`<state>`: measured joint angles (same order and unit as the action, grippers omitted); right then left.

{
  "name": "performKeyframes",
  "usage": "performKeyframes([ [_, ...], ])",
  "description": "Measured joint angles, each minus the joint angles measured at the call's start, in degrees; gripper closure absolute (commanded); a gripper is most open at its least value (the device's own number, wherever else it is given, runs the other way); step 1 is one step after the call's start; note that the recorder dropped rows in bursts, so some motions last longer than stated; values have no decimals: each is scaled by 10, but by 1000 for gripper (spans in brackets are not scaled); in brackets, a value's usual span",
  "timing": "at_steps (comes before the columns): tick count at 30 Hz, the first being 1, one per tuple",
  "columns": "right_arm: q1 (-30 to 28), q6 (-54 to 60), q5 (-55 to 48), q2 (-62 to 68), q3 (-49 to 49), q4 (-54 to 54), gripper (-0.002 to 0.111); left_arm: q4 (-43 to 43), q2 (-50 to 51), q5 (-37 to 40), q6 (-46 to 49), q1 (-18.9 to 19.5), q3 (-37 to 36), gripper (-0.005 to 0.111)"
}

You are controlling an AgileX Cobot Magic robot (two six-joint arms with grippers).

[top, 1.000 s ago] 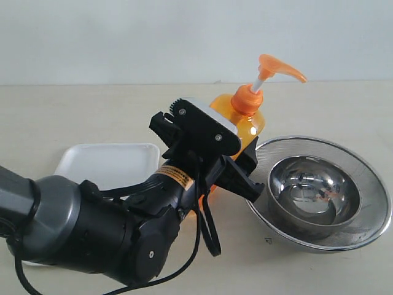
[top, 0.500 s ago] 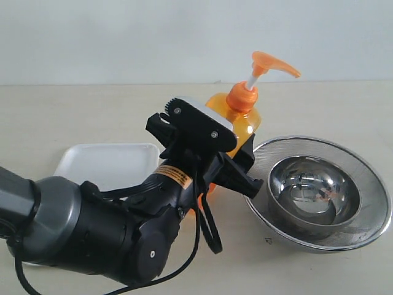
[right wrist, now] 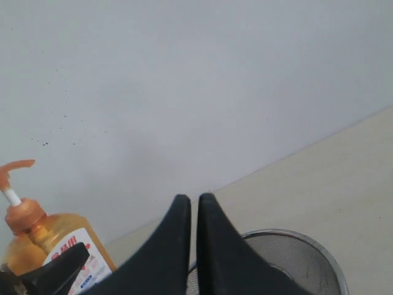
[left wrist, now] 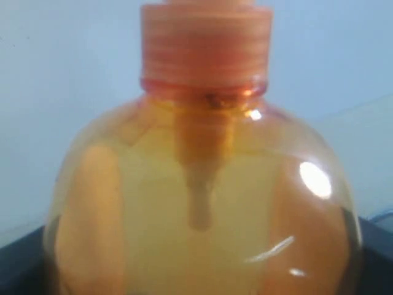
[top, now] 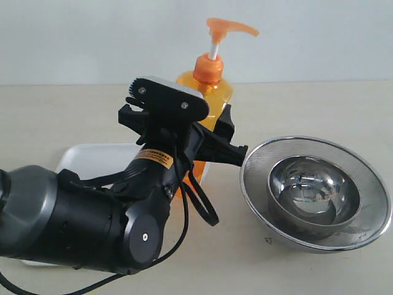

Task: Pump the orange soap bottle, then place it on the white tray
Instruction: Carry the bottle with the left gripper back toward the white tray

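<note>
The orange soap bottle (top: 209, 97) is held upright above the table, its pump head (top: 228, 27) raised on the white stem. My left gripper (top: 184, 136) is shut on the bottle's body, dark fingers on either side. In the left wrist view the bottle (left wrist: 202, 203) fills the picture, with its orange collar at the upper edge. The white tray (top: 92, 161) lies flat behind and below my left arm, partly hidden by it. My right gripper (right wrist: 194, 200) is shut on nothing, off to the side; from there the bottle (right wrist: 46, 246) shows its white label.
A steel mesh bowl (top: 258, 161) with a smaller polished steel bowl (top: 313, 190) inside it stands right of the bottle, close to my left gripper's right finger. The mesh bowl (right wrist: 288, 252) also lies ahead of and below my right gripper. A pale wall bounds the table's back.
My left gripper has lifted the bottle and carried it leftward, away from the steel bowls and toward the tray. The bottle stays upright in the grip.
</note>
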<state>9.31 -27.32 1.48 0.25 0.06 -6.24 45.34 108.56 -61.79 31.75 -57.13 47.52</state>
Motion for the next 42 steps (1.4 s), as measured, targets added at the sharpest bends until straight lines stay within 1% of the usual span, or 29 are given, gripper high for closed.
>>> performKeyframes([
  [3, 0, 0, 0, 0, 0, 0, 108, 3, -22, 0, -5, 0, -8, 102],
  [7, 0, 0, -1, 0, 0, 0, 108, 9, -57, -2, -16, 0, -38, 102],
  [11, 0, 20, -44, 0, 0, 11, 108, 13, -102, -7, -17, 0, -74, 102],
  [15, 0, 119, -93, 0, 0, 42, 108, 14, -158, -14, -14, 0, -115, 102],
  [20, 0, 278, -101, 0, 0, 50, 108, 33, -218, -17, 0, 0, -155, 102],
  [23, 0, 333, -106, 0, 0, 54, 108, 49, -244, -19, 13, 0, -175, 102],
  [25, 0, 344, -123, 0, 0, 54, 108, 58, -255, -24, 15, 0, -189, 102],
  [31, 0, 356, -219, 0, 0, 56, 108, 78, -279, -30, 9, 0, -224, 102],
  [39, 0, 363, -216, 0, 0, 62, 108, 98, -296, -36, -25, 0, -265, 102],
  [41, 0, 363, -213, 0, 0, 62, 108, 106, -296, -36, -39, 8, -270, 102],
  [42, 0, 363, -212, 0, 0, 66, 108, 107, -296, -36, -50, 21, -272, 102],
])
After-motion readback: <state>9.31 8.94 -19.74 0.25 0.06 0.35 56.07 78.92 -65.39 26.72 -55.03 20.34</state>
